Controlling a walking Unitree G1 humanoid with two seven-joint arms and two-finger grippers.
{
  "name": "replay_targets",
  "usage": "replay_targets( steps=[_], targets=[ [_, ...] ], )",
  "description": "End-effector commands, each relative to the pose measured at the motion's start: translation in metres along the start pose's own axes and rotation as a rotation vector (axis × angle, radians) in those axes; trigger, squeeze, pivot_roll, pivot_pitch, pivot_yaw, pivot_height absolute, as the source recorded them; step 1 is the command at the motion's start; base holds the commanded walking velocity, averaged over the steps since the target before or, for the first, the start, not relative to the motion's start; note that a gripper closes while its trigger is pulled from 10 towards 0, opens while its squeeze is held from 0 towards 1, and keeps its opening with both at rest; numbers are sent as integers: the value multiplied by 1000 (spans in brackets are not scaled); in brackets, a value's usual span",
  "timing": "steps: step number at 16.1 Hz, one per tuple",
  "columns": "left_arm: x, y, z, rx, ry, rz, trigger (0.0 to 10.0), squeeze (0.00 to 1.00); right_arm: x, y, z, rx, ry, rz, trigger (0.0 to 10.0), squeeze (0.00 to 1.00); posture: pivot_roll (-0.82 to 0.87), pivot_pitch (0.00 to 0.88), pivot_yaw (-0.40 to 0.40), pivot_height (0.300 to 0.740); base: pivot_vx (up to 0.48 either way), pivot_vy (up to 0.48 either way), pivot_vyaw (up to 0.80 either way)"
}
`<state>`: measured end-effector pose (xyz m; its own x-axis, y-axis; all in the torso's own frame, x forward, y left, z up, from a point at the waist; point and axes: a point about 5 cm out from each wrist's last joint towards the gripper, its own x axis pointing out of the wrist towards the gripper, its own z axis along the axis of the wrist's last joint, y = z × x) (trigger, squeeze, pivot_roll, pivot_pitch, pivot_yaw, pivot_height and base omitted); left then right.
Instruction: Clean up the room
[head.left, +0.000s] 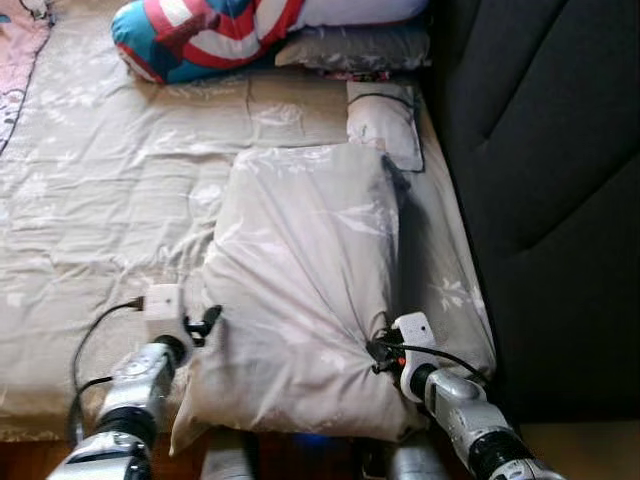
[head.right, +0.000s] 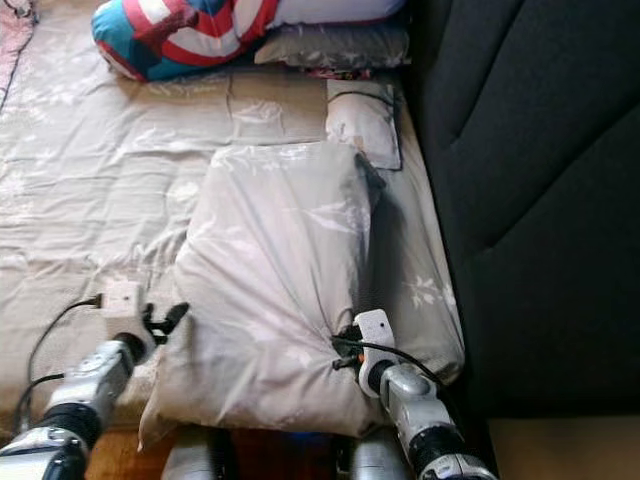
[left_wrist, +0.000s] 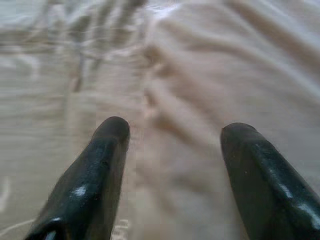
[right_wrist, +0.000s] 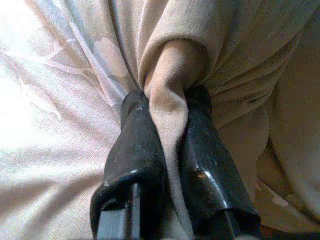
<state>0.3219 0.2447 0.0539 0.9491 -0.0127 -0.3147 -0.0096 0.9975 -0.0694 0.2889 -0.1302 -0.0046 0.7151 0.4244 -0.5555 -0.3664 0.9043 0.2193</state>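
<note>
A big beige pillow (head.left: 300, 270) with a faint leaf print lies on the bed (head.left: 110, 200), its near end at the bed's front edge. My right gripper (right_wrist: 167, 97) is shut on a bunched fold of the pillow's cover at its near right corner (head.left: 378, 352). The fabric is pinched between both black fingers. My left gripper (head.left: 205, 322) is open at the pillow's near left edge. In the left wrist view its fingers (left_wrist: 107, 150) are spread wide over the beige cloth with nothing between them.
A round cushion with a red, white and blue shield print (head.left: 200, 35) and a grey pillow (head.left: 355, 45) lie at the head of the bed. A small pillow (head.left: 385, 120) sits beyond the big one. A dark padded panel (head.left: 540, 180) stands along the right side.
</note>
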Motion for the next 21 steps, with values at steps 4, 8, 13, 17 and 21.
replay_targets(
  steps=[4, 8, 13, 17, 21],
  targets=[
    [-10, 6, -24, -169, 34, -31, 10000, 1000, -16, -2, -61, 61, 238, -7, 0, 0, -93, 338, -85, 655, 0, 0, 0],
    [-11, 5, -23, -181, 9, -41, 10000, 1000, -18, -5, -61, 52, 242, -3, 0, 0, -97, 348, -99, 655, 0, 0, 0],
    [-13, 10, -25, -158, 18, -40, 10000, 1000, -20, -5, -64, 55, 251, -2, 0, 0, -108, 361, -107, 655, 0, 0, 0],
    [-14, 3, -33, -126, 45, -91, 10000, 0, -22, -6, -66, 56, 257, -1, 0, 0, -121, 375, -112, 655, 0, 0, 0],
    [-16, 2, -41, -114, 87, -93, 10000, 0, -25, -6, -68, 55, 261, 2, 0, 0, -131, 389, -115, 655, 0, 0, 0]
  ],
)
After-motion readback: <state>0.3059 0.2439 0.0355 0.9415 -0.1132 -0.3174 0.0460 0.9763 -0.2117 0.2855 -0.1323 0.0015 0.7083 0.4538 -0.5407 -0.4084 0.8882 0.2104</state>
